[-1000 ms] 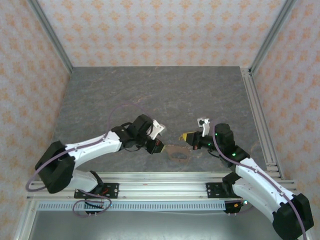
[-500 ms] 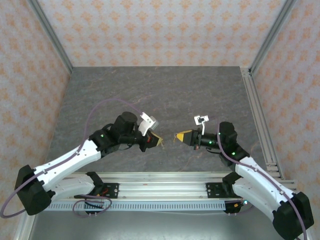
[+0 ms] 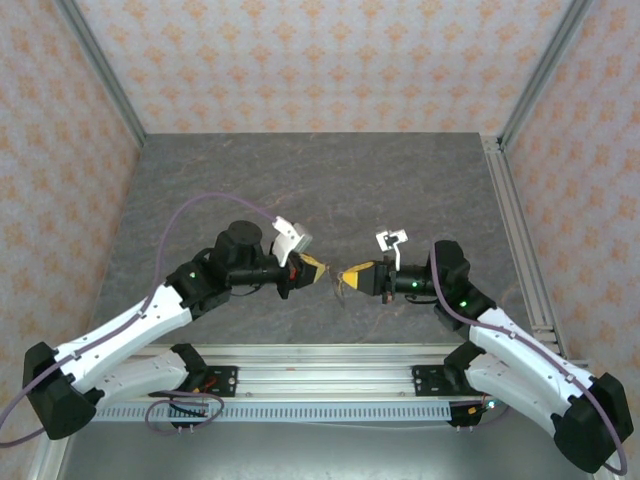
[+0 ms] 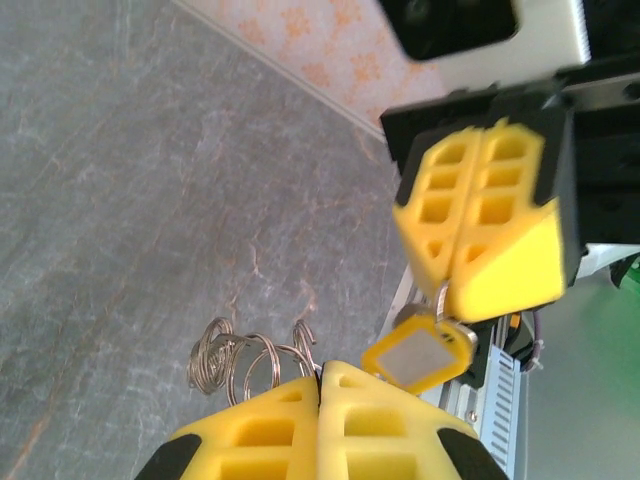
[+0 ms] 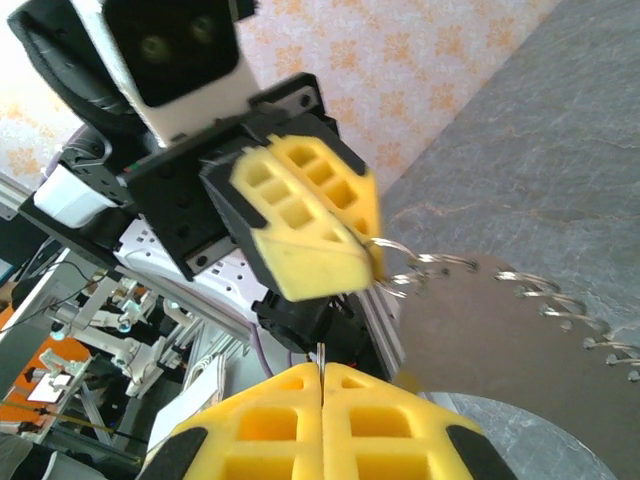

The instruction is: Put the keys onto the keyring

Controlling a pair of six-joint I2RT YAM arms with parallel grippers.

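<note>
My left gripper [image 4: 322,372] is shut on the keyring [image 4: 245,360], a bunch of silvery wire coils that stick out to the left of its yellow fingertips. My right gripper [image 4: 450,292] faces it from the right, shut on the metal blade of the key [image 4: 420,355], whose yellow-rimmed grey head hangs just over the left fingers. In the right wrist view the right gripper [image 5: 322,368] pinches a thin metal edge, and the left gripper [image 5: 372,268] holds the keyring [image 5: 415,265] in front of it. From above, the left gripper [image 3: 322,270] and right gripper [image 3: 347,274] meet almost tip to tip above the table.
The grey stone-patterned table [image 3: 330,190] spreads behind both grippers. An aluminium rail [image 3: 520,240] runs along its right edge and another rail [image 3: 320,355] along the front by the arm bases. A blurred brownish shape [image 5: 500,350] with metal links on its edge lies right of the right fingers.
Both grippers have risen from the table and come a little closer together, from a small gap to nearly touching. The oval loop that lay on the table between them is no longer there.
</note>
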